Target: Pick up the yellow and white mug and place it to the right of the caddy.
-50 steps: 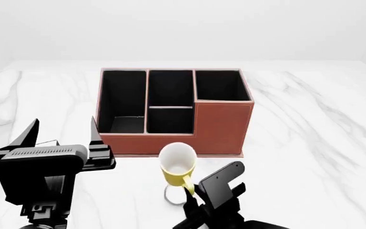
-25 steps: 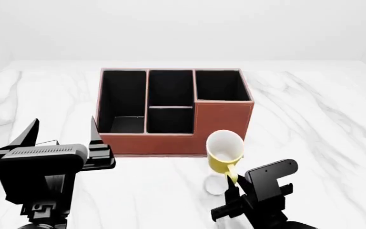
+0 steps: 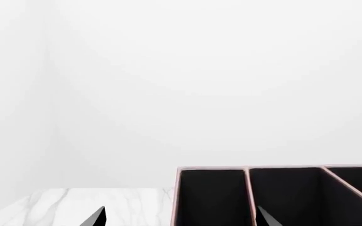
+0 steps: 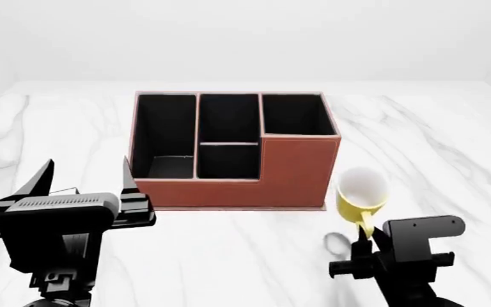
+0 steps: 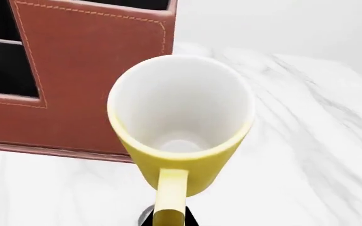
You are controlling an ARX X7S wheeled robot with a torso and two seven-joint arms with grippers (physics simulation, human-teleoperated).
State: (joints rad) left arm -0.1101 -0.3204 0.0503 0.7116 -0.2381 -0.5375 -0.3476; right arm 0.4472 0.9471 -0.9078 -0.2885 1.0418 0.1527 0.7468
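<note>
Black and blocky, my right end effector (image 4: 367,238) sits low at the near right of the head view. It is closed on the yellow loop handle of the yellow and white mug (image 4: 362,197). I am holding the mug up off the table (image 4: 450,153), and its round shadow lies on the marble just below and to the left of it. The mug tips a little, so I can see straight into its white inside from the right wrist view (image 5: 181,127). The handle points back toward my end effector.

The mug hangs just past the near right corner of the caddy (image 4: 293,169). It is close to that corner but not touching it. In the right wrist view the brown stitched side of the caddy (image 5: 93,70) stands right behind the mug.

The caddy is a big reddish-brown box in the middle of the table. It has black pockets inside and a thin lip along its near bottom edge. One tall pocket is on the left, two are in the middle, and one is at the far right behind the stepped front.

My left end effector (image 4: 84,185) is at the near left, well apart from the mug. Its two pointed fingers stand wide apart with nothing between them. In the left wrist view I see the far rim of the caddy (image 3: 275,168) and white wall.
</note>
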